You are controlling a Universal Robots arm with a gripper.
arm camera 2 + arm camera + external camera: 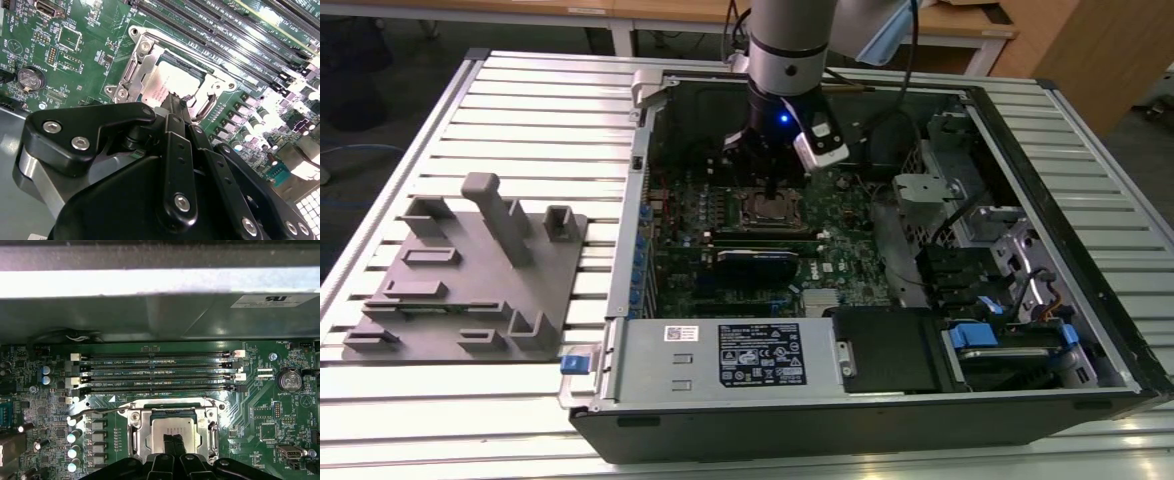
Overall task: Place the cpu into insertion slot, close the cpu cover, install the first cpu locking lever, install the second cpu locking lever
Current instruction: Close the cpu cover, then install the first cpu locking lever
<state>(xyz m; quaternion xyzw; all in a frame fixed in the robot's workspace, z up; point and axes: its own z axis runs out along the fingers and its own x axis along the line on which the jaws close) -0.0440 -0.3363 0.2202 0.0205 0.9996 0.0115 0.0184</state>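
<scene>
- A grey robot arm reaches down into an open black computer case [1051,215] lying on a pale slatted metal table [520,110].
- The black linked gripper [774,195] hangs over the far middle part of the green circuit board [841,262], right above the insertion slot [747,213], a square socket with a silvery rim.
- In both wrist views the two black fingers [172,131] [171,446] of the gripper [176,102] [174,442] run together to one narrow tip with nothing between them.
- That tip stands over the near edge of the cpu [167,82] [172,426], a small flat square chip with a pale silver-grey top. Whether it touches the chip cannot be told.
- The cpu lies flat inside the socket.
- The cpu cover [144,75] [141,437], a thin silvery frame plate with a large square cut-out, lies down around the chip, whose top shows through the opening.
- In the first wrist view a thin bare metal lever rod [95,412] runs just beside the socket.
- Long black memory slots [155,372] [225,30] lie side by side just beyond the socket.
- A round silver coin battery [288,380] [31,77] sits on the board, well apart from the socket.
- On the table at the exterior view's left, apart from the case, stands a grey moulded fixture tray [467,270] with upright posts.
</scene>
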